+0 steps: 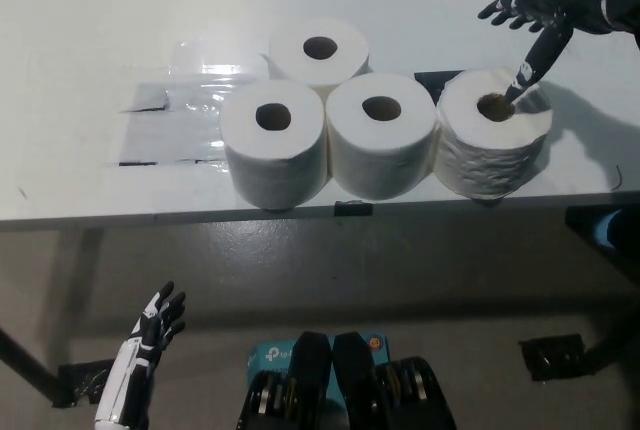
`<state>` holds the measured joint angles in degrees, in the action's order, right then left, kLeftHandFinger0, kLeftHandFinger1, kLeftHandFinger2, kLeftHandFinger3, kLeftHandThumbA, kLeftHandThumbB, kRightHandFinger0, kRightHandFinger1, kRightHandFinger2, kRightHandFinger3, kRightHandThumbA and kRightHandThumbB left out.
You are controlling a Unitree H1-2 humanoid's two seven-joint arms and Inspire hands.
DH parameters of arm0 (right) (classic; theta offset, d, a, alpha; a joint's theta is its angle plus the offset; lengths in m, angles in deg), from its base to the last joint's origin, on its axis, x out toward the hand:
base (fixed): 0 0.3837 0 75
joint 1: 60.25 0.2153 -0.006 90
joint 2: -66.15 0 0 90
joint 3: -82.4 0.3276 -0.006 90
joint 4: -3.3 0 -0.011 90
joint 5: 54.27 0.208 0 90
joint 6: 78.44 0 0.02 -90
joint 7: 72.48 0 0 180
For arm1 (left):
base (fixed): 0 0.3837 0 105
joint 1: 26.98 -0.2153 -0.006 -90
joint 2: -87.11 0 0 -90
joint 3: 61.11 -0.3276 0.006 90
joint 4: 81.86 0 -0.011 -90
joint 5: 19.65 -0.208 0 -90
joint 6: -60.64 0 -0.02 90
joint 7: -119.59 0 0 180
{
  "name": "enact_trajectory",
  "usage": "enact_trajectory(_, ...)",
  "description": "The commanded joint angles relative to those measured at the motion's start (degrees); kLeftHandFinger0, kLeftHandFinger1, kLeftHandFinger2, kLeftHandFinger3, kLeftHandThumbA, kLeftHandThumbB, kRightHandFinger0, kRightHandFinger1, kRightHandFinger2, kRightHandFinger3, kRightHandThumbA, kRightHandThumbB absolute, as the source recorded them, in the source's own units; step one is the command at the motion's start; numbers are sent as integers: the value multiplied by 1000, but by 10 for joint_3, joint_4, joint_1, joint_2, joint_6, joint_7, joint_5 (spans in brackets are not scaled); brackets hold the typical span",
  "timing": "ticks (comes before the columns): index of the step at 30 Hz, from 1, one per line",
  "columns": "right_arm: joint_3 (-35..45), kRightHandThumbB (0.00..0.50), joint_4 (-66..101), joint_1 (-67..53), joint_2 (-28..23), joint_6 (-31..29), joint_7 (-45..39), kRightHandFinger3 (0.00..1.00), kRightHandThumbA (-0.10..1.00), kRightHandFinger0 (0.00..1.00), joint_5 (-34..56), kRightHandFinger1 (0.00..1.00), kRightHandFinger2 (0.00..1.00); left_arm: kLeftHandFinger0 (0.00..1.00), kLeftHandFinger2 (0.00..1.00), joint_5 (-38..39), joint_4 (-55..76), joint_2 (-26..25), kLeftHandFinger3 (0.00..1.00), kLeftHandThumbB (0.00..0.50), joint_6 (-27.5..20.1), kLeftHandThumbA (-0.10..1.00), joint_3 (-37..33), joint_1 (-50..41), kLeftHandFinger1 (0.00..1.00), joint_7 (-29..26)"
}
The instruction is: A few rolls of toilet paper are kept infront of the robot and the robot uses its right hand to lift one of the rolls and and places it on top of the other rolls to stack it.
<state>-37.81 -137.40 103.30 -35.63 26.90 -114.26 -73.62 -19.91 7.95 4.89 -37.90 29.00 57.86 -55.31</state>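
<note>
1. over at the table's right end, my right hand sits above the right roll, fingers spread apart, one long finger angled down with its tip at or just inside the roll's core hole; i can't tell how deep it goes
2. i judge this as the grasp being set up: nothing is lifted, the roll stands on the table near the front edge, just beside the middle roll
3. next move, as i read it, calls for a real hold, either fingers hooked inside the core or closed around the wall, then a straight lift and a carry left onto the three others
4. best landing spot looks like the junction where the middle roll, left roll and back roll meet
5. all four are soft white paper cylinders standing on end with dark cores; the right one has a rougher, crinkled wrap, so it may squash under a squeeze
6. table is smooth and pale, with a glossy plastic sheet at left
7. left hand rests low below the table edge, fingers apart, holding nothing
</note>
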Motion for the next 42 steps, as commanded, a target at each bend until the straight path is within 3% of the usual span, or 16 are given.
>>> enact_trajectory(1,23,374,1,18,3,-16,45,1000,1000,1000,-11,1000,1000,1000,1000,7,20,-4,1000,75,-20,1000,2,-7,1000,4)
enact_trajectory(12,32,397,9,1,11,-14,60,1000,1000,1000,-24,1000,1000,1000,1000,12,16,-4,1000,73,-24,1000,3,-8,1000,6)
enact_trajectory(18,7,436,-7,2,10,-54,86,1000,1000,1000,-60,1000,1000,1000,1000,9,16,-5,1000,82,-23,1000,4,-5,1000,4)
enact_trajectory(24,6,444,-2,1,8,-56,85,1000,1000,1000,-70,1000,1000,1000,1000,13,17,-5,1000,74,-23,1000,5,-6,1000,6)
enact_trajectory(31,7,420,-3,-3,14,-41,73,1000,1000,1000,-72,1000,1000,1000,1000,13,18,-4,1000,80,-21,1000,4,-7,1000,6)
enact_trajectory(42,14,456,-46,2,39,-54,88,1000,1000,1000,-74,1000,1000,1000,1000,11,20,-4,1000,77,-22,1000,4,-4,1000,5)
